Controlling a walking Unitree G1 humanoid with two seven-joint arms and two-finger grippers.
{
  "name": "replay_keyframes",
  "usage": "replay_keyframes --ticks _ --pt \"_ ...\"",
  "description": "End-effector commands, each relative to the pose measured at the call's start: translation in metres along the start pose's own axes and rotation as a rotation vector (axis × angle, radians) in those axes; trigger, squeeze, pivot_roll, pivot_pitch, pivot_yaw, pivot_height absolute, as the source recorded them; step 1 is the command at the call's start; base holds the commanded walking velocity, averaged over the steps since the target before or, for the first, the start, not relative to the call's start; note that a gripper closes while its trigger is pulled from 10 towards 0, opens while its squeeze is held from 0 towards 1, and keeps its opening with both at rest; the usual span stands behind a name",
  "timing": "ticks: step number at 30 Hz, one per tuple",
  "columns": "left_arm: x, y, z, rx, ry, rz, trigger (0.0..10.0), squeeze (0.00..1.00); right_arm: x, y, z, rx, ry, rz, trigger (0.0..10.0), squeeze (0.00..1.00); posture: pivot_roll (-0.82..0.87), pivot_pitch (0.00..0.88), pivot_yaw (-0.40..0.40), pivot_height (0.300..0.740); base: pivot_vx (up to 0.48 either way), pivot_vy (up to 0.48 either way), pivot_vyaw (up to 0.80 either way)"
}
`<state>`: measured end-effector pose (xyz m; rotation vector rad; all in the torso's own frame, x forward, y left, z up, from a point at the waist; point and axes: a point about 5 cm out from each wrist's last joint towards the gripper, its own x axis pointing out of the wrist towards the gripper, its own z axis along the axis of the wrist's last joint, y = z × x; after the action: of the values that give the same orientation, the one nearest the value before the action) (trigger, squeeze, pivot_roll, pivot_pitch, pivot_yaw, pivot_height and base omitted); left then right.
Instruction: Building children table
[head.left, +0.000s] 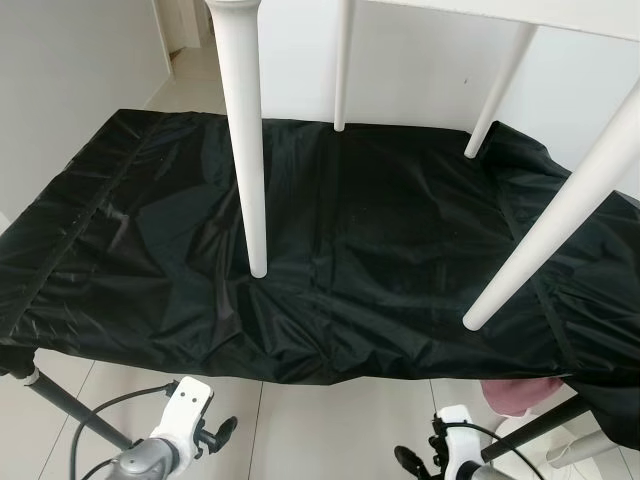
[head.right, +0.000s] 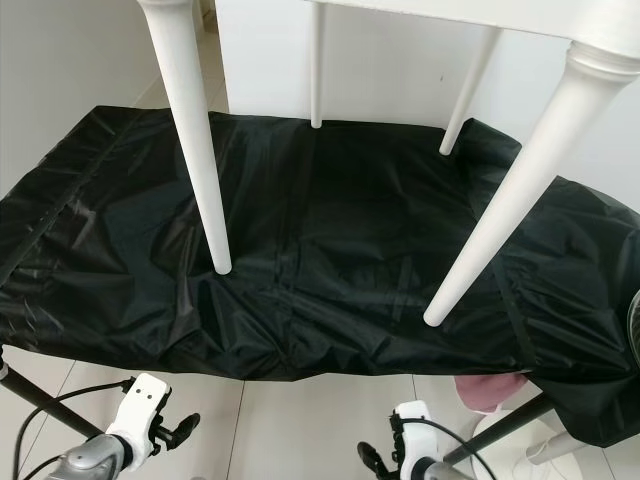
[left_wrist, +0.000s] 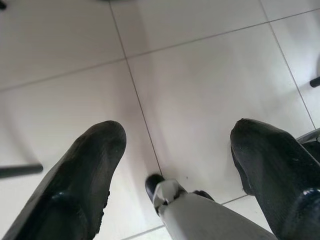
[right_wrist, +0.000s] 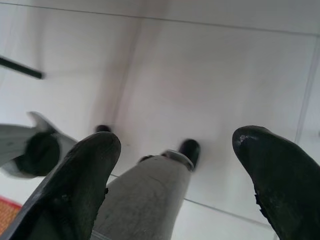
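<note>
**Children's table stood on its legs on the covered bench; both arms moving below**

The white children's table (head.left: 560, 15) stood upright on a work surface draped in a black cover (head.left: 150, 230). Four tapered, rounded-tip legs were planted on the cloth: near-left leg (head.left: 243, 130), near-right leg (head.left: 560, 215), far-left leg (head.left: 343, 65), far-right leg (head.left: 497, 95). The near pair splayed slightly outward. The tabletop itself was mostly cut off at the upper edge, so joints at the top of the legs could not be checked, save a turned collar on the near-right leg in the right eye view. All parts plain glossy white, no visible damage.

Judged step: assembly looked finished or nearly so, all four legs fitted and the piece turned right way up. The next move would probably call for raising both arms to grip the table, for a steadiness check or for lifting it off.

The left gripper (head.left: 205, 437) hung low at near left, over the tiled floor (left_wrist: 200, 100), fingers (left_wrist: 75, 180) spread apart, empty. The right gripper (head.left: 425, 462) hung at near right, fingers (right_wrist: 75, 180) likewise apart, empty. Black bench frame legs (head.left: 65, 405) showed below the cover, and something pink (head.left: 520, 395) sat under its near-right edge.
</note>
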<state>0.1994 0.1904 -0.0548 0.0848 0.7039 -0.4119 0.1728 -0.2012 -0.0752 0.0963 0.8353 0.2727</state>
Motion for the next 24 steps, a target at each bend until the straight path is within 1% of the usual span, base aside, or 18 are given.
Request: replay_keyframes --ticks 1,2,3,4,6,7,8,9,10,11,12,13,15,16,17,21,22,24 --pt "0.001 0.003 -0.006 -0.028 0.043 0.060 10.0 0.00 0.000 -0.003 -0.002 0.037 0.018 -0.052 10.0 0.00 0.03 0.000 -0.024 0.740 0.000 0.000 0.00" --pt "0.001 0.003 -0.006 -0.028 0.043 0.060 10.0 0.00 0.000 -0.003 -0.002 0.037 0.018 -0.052 10.0 0.00 0.03 0.000 -0.024 0.740 0.000 0.000 0.00" --pt "0.004 0.002 -0.007 -0.052 0.066 0.097 10.0 0.00 0.002 -0.003 -0.004 0.061 0.032 -0.101 10.0 0.00 0.03 0.000 -0.026 0.740 0.000 0.000 0.00" --pt "0.004 0.002 -0.007 -0.052 0.066 0.097 10.0 0.00 0.002 -0.003 -0.004 0.061 0.032 -0.101 10.0 0.00 0.03 0.000 -0.026 0.740 0.000 0.000 0.00" --pt "0.008 0.002 -0.012 -0.066 0.136 0.169 10.0 0.00 0.005 -0.003 -0.005 0.045 0.055 -0.192 10.0 0.00 0.03 0.000 -0.030 0.740 0.000 0.000 0.00" --pt "0.008 0.002 -0.012 -0.066 0.136 0.169 10.0 0.00 0.005 -0.003 -0.005 0.045 0.055 -0.192 10.0 0.00 0.03 0.000 -0.030 0.740 0.000 0.000 0.00" --pt "0.009 0.002 -0.015 -0.048 0.185 0.199 10.0 0.00 0.005 -0.004 -0.006 0.024 0.068 -0.252 10.0 0.00 0.02 0.000 -0.035 0.740 0.000 0.000 0.00" --pt "0.009 0.002 -0.015 -0.048 0.185 0.199 10.0 0.00 0.005 -0.004 -0.006 0.024 0.068 -0.252 10.0 0.00 0.02 0.000 -0.035 0.740 0.000 0.000 0.00" --pt "0.009 0.001 -0.018 -0.038 0.223 0.219 10.0 0.00 0.004 -0.006 -0.006 0.027 0.075 -0.307 10.0 0.00 0.02 0.000 -0.038 0.740 0.000 0.000 0.00" --pt "0.009 0.001 -0.018 -0.038 0.223 0.219 10.0 0.00 0.004 -0.006 -0.006 0.027 0.075 -0.307 10.0 0.00 0.02 0.000 -0.038 0.740 0.000 0.000 0.00" --pt "0.010 -0.001 -0.021 -0.025 0.249 0.231 10.0 0.00 0.004 -0.007 -0.008 0.049 0.082 -0.338 10.0 0.00 0.02 0.000 -0.039 0.740 0.000 0.000 0.00" --pt "0.011 -0.004 -0.023 -0.017 0.279 0.244 10.0 0.00 0.004 -0.006 -0.011 0.048 0.098 -0.356 10.0 0.00 0.02 0.000 -0.037 0.740 0.000 0.000 0.00" --pt "0.013 -0.010 -0.025 -0.023 0.296 0.246 10.0 0.00 0.005 -0.002 -0.015 0.052 0.118 -0.363 10.0 0.00 0.01 0.000 -0.033 0.740 0.000 0.000 0.00" --pt "0.013 -0.010 -0.025 -0.023 0.296 0.246 10.0 0.00 0.005 -0.002 -0.015 0.052 0.118 -0.363 10.0 0.00 0.01 0.000 -0.033 0.740 0.000 0.000 0.00" --pt "0.015 -0.013 -0.024 -0.043 0.289 0.237 10.0 0.00 0.005 0.000 -0.018 0.074 0.127 -0.369 10.0 0.00 0.01 0.000 -0.029 0.740 0.000 0.000 0.00" --pt "0.016 -0.015 -0.024 -0.053 0.287 0.237 10.0 0.00 0.006 0.004 -0.021 0.084 0.134 -0.363 10.0 0.00 0.02 0.000 -0.027 0.740 0.000 0.000 0.00" --pt "0.016 -0.016 -0.023 -0.050 0.285 0.235 10.0 0.00 0.007 0.008 -0.022 0.068 0.142 -0.344 10.0 0.00 0.02 0.000 -0.025 0.740 0.000 0.000 0.00" --pt "0.017 -0.017 -0.022 -0.030 0.289 0.226 10.0 0.00 0.008 0.011 -0.022 0.029 0.147 -0.341 10.0 0.00 0.01 0.000 -0.024 0.740 0.000 0.000 0.00"
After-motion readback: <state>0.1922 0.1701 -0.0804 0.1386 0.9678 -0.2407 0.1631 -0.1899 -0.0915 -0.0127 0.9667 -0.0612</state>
